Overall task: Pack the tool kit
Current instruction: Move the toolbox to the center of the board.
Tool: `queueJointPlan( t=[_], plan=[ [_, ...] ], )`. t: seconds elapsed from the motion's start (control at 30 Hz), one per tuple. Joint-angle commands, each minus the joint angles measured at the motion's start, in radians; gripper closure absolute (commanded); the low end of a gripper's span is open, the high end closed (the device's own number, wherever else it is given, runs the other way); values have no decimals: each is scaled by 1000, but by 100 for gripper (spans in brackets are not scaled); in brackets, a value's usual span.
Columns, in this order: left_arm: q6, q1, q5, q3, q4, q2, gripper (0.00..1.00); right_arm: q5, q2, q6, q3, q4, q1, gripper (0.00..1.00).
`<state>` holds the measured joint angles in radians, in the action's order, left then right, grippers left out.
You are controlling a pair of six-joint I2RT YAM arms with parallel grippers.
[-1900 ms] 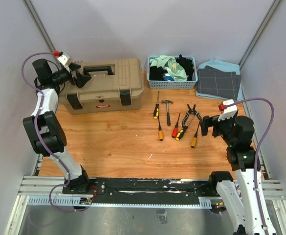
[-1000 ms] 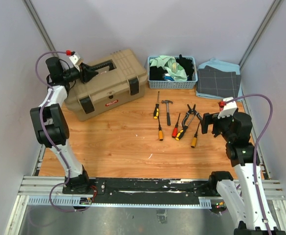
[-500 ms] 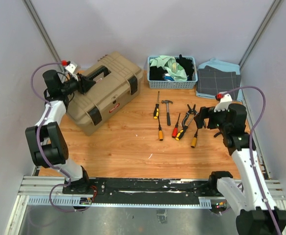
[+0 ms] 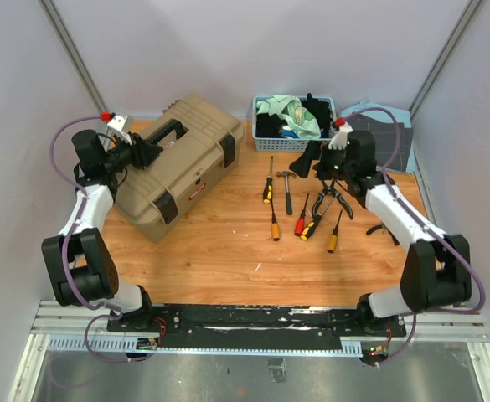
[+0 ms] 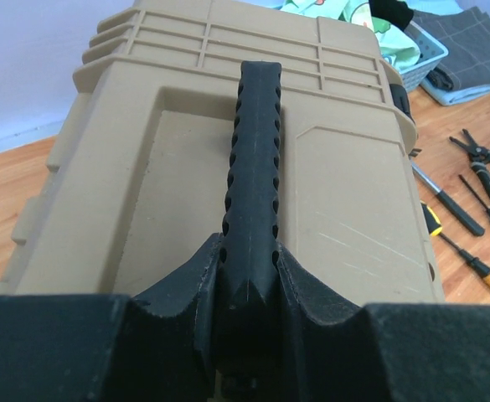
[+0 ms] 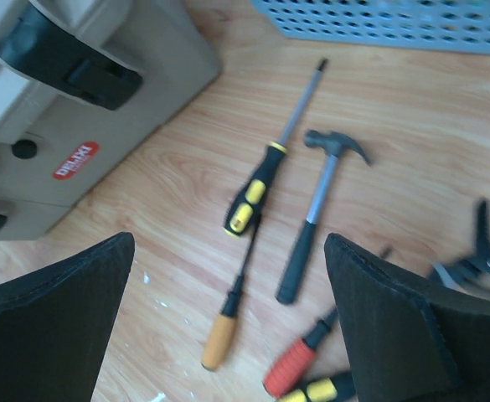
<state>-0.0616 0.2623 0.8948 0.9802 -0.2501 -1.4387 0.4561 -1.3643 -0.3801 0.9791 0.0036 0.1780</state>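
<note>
Right wrist: toolbox (image 6: 136, 63), red label (image 6: 74, 159) readable

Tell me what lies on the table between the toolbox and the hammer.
Only a black-and-yellow-handled screwdriver lies between the toolbox and the hammer, apart from both. The right wrist view shows it clearest, and the top view agrees.

toolbox (image 4: 201, 134): tan, lid down, skewed, rear left | hammer (image 4: 287, 192), screwdrivers (image 4: 267, 192), pliers (image 4: 329, 193): flat, loose, right of it
</note>
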Motion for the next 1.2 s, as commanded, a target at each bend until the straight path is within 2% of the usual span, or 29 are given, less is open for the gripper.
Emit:
queueJointPlan(
  t=[0.0, 0.17, 0.2, 0.33, 0.4, 0.5, 0.6, 0.7, 0.83, 1.0, 1.17],
  plan=[
    [120, -3, -5, 61, -5, 23, 100, 55, -139, -122, 93, 149, 76, 1],
    [64, -3, 6, 70, 17, 19, 100, 108, -277, -248, 92, 351, 97, 1],
    [6, -1, 44, 87, 53, 12, 100, 115, -293, -222, 108, 340, 99, 1],
    [-182, 1, 234, 193, 261, -63, 100, 198, -332, 72, 186, 229, 105, 2],
    [-181, 0, 242, 239, 309, -108, 100, 228, -344, 174, 219, 179, 104, 2],
    [-163, -1, 206, 257, 311, -115, 100, 306, -405, 206, 267, 183, 103, 2],
    [-161, -1, 158, 242, 301, -96, 100, 421, -505, 148, 315, 307, 104, 2],
    [-138, -1, 73, 246, 320, -78, 100, 444, -601, 15, 358, 461, 100, 1],
    [-32, -1, 21, 171, 235, -22, 100, 411, -680, -122, 374, 582, 107, 3],
    [-107, -1, 15, 125, 284, 13, 100, 523, -760, -132, 422, 672, 110, 1],
    [-157, -1, 25, 173, 366, -16, 100, 636, -840, -248, 428, 968, 113, 0]
  ],
)
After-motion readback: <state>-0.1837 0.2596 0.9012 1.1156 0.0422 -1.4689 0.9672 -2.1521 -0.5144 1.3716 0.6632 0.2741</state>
